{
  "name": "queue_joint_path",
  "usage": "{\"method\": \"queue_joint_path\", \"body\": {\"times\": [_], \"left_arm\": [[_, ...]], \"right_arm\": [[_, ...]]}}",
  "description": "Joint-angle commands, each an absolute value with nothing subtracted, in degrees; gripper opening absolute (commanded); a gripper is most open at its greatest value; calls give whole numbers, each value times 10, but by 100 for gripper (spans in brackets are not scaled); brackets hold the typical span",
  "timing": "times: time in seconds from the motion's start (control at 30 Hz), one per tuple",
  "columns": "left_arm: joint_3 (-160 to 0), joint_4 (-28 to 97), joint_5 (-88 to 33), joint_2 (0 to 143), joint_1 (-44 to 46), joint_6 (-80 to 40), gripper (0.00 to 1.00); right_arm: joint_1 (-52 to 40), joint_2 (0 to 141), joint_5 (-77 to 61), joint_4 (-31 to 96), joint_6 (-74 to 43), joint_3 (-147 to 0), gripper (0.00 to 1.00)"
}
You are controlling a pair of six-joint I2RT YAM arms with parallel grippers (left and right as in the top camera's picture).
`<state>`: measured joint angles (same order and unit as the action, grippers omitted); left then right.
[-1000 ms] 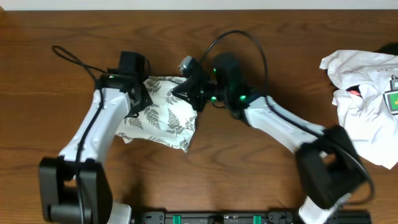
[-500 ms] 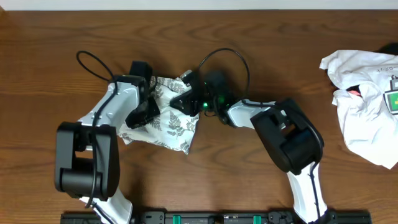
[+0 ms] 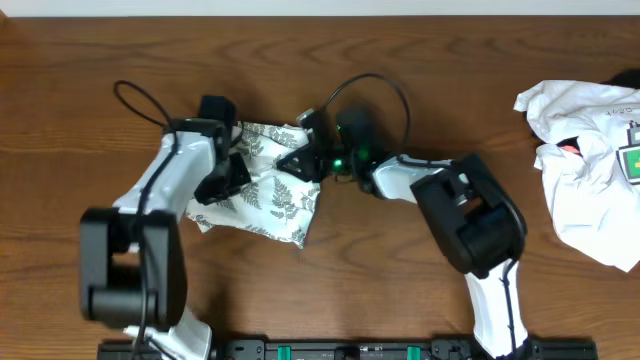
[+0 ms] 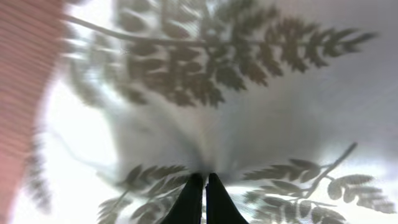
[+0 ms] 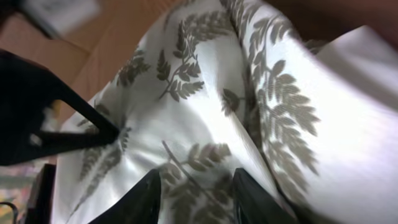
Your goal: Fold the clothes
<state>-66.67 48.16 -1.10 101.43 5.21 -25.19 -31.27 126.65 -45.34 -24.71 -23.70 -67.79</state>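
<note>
Overhead looks mid-fold on fern-print cloth, left gripper clamped on its fabric, right gripper splayed over the right edge; next, right likely pulls away, while left stays.

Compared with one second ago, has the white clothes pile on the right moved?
No. In the overhead view, the white clothes pile lies at the same spot against the right edge of the table.

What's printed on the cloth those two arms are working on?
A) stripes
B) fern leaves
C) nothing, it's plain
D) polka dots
B: the white cloth is covered in grey-green fern sprigs, which show most clearly in the two wrist views.
</note>
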Motion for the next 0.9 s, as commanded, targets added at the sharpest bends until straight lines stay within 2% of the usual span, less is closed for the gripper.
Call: {"method": "queue_joint_path", "body": {"times": [0.0,0.07,0.1,0.13,0.33,0.47,0.57,0.63,0.67,0.87], "left_arm": [[-692,476,0,936,39,-240,7],[-692,469,5,899,34,-240,16],[-692,468,7,882,32,-240,26],[-692,468,6,863,28,-240,31],[-691,513,-39,830,25,-278,34],[-670,539,-121,835,25,-313,36],[-636,539,-137,835,25,-369,39],[-608,530,-141,835,25,-420,51],[-593,520,-148,835,25,-436,54],[-493,398,-163,835,26,-484,56]], "right_arm": [[-285,1210,-481,-247,-235,-677,38],[-274,1177,-504,-247,-230,-677,42],[-268,1157,-517,-247,-230,-677,43],[-261,1136,-527,-246,-230,-677,44],[-216,1051,-584,-225,-231,-677,46],[-188,1034,-603,-131,-228,-677,47],[-170,1034,-592,1,-151,-677,47],[-163,1034,-562,91,-96,-677,48],[-159,1034,-542,132,-70,-677,49],[-157,1035,-465,247,20,-677,51]]}}
